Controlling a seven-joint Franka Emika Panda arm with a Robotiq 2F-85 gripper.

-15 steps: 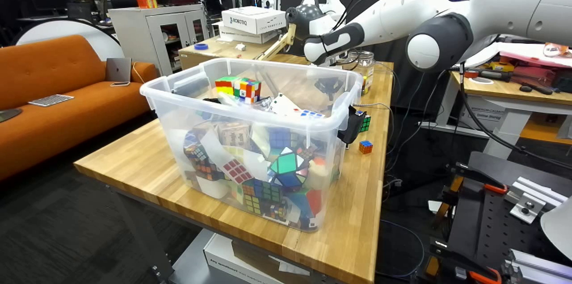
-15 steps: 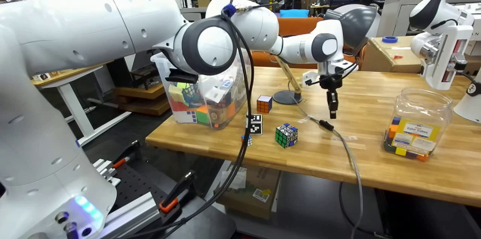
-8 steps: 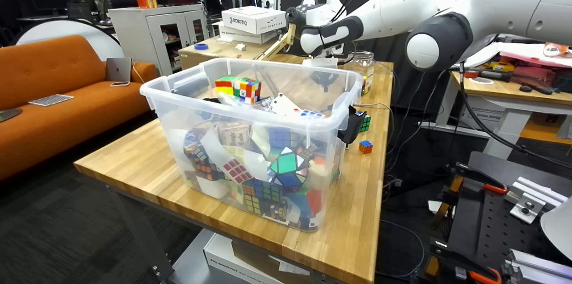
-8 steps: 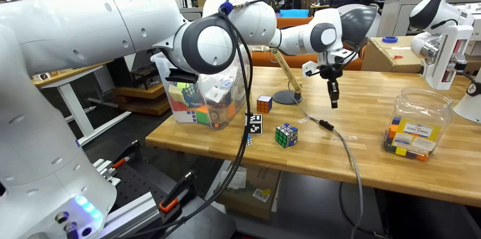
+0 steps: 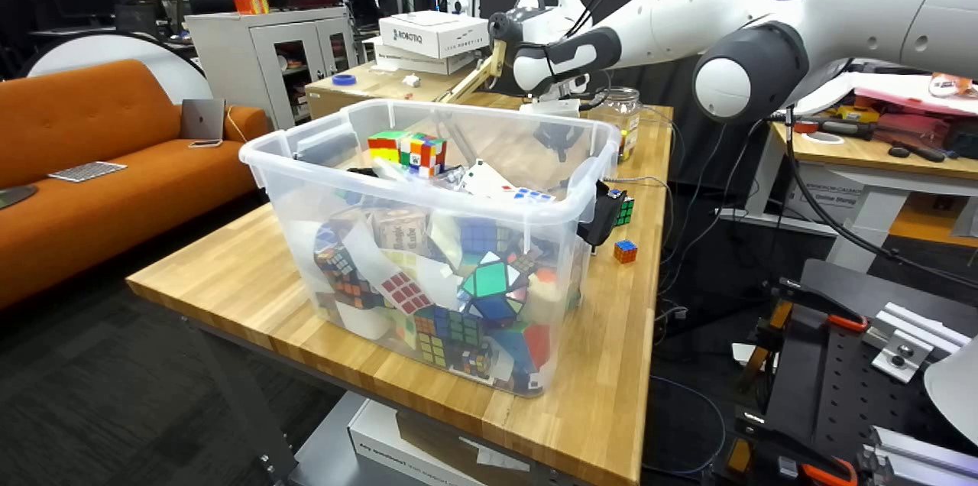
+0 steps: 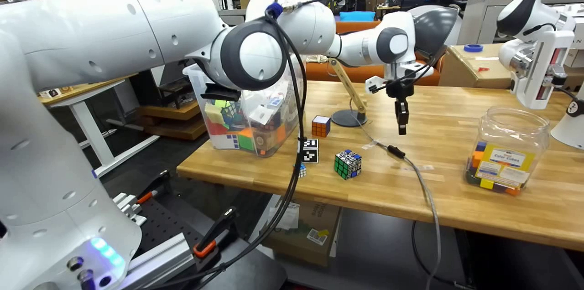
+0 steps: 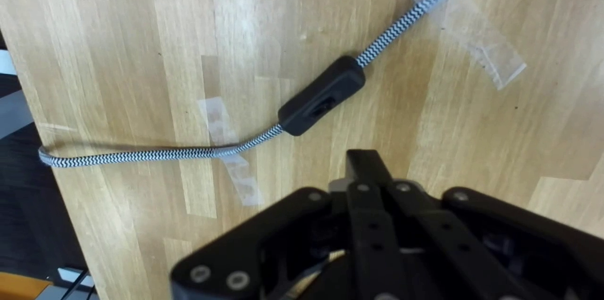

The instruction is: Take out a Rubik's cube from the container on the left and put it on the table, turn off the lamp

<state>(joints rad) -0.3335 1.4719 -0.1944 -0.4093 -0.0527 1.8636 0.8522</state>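
In an exterior view, left to right, I have the container (image 6: 196,85) with cubes (image 6: 247,139) inside, then loose cubes (image 6: 321,126) on the table (image 6: 388,189) to its right, then the lamp (image 6: 350,88); whether it is lit I cannot tell. Its switch (image 6: 396,152) lies next, and my gripper (image 6: 402,130) hangs above the table, near the switch but apart from it, jaws clenched together. Farther right stands the jar (image 6: 508,160).

Arm (image 6: 258,55) outstretched, jaws together, pointing down
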